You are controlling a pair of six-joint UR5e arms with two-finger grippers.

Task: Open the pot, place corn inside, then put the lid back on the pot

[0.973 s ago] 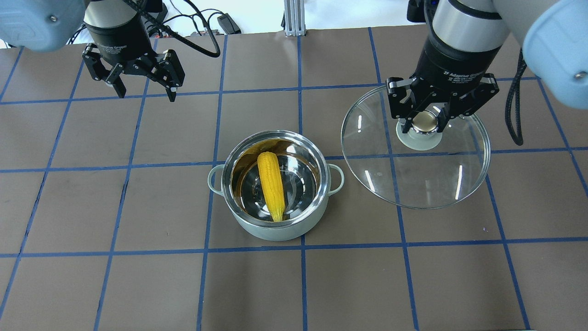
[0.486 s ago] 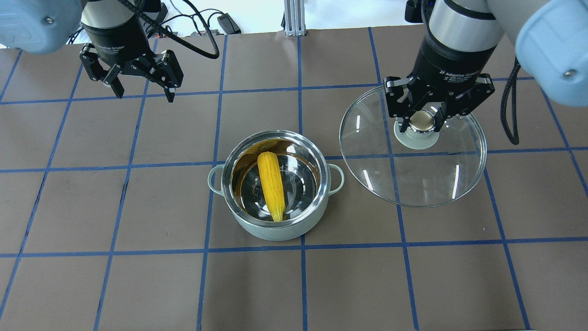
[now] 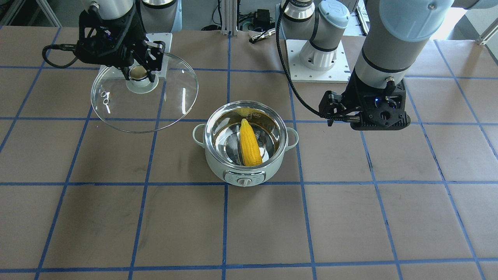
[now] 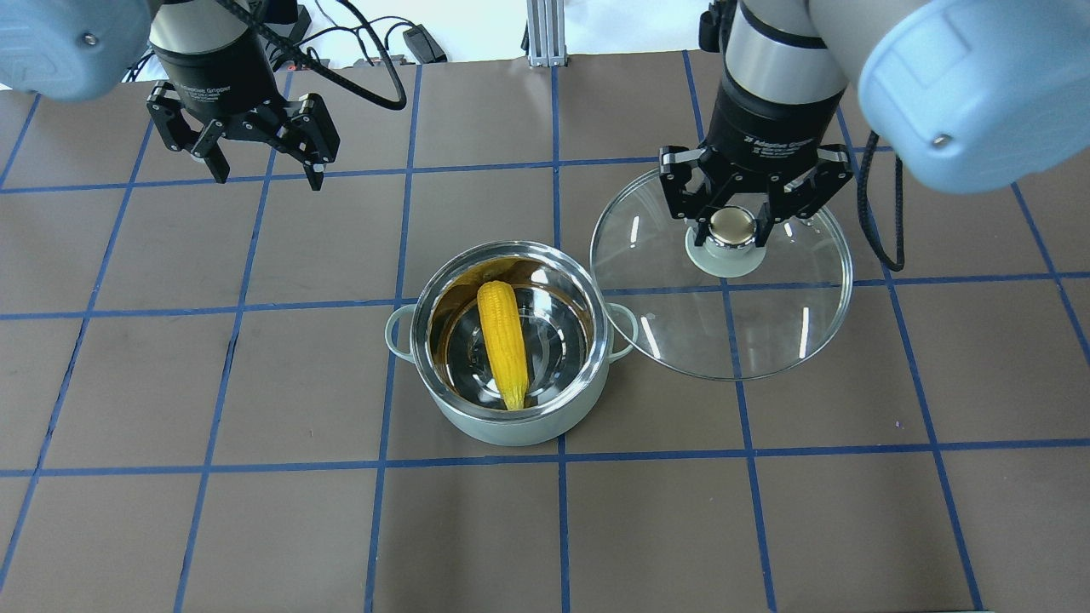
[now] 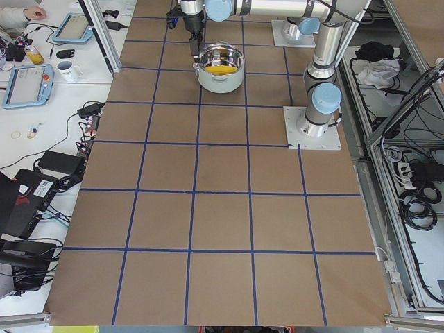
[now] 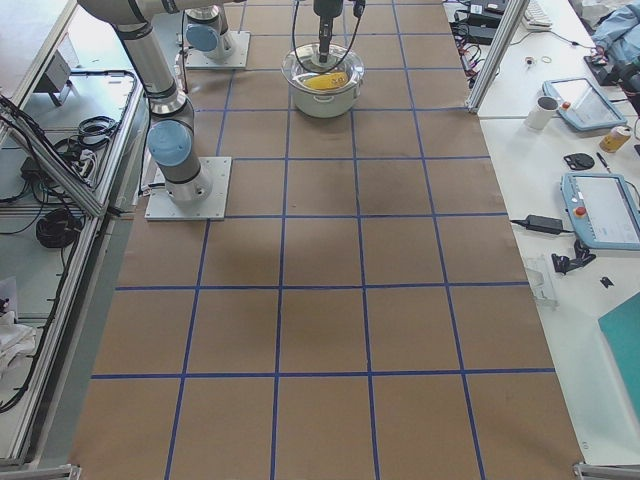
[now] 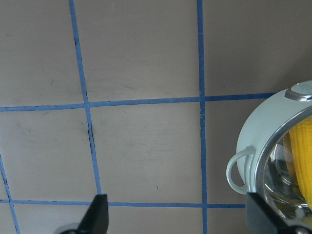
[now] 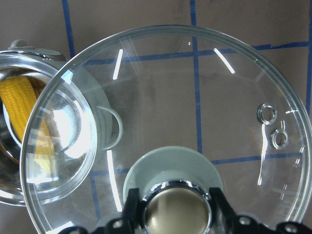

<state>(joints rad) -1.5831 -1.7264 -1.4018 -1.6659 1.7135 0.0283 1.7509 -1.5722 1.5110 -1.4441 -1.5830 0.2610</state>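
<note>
Seen from across the tabletop (image 3: pixel 116 217), the right end effector (image 3: pixel 139 74) is gripping the glass lid (image 3: pixel 167 105) by its knob and holding it in the air beside the open pot (image 3: pixel 218 165). The corn (image 3: pixel 249 144) is already lying inside.

From overhead, the lid's rim is overlapping the pot's handle on that side but is sitting well off centre. The left end effector (image 4: pixel 268 174) is hanging empty with fingers spread, well apart from the pot. The corn's long axis is running from the robot's side to the operators' side, slightly skewed. Its tapered tip is pointing toward the robot, and its blunt end toward the control dial.

In both side views the pot is showing small at the far end, and no grip can be judged there.

The left wrist camera is catching the pot's handle and a sliver of corn at its right edge.

The right wrist camera is looking down through the glass, fingers closed on the knob (image 8: pixel 178 209).

The likely trouble is lowering before the lid is centred. That could land its glass rim on the pot's edge or handle, shoving the pot or leaving the lid cocked. The round knob could also let the glass tilt in the grip.
</note>
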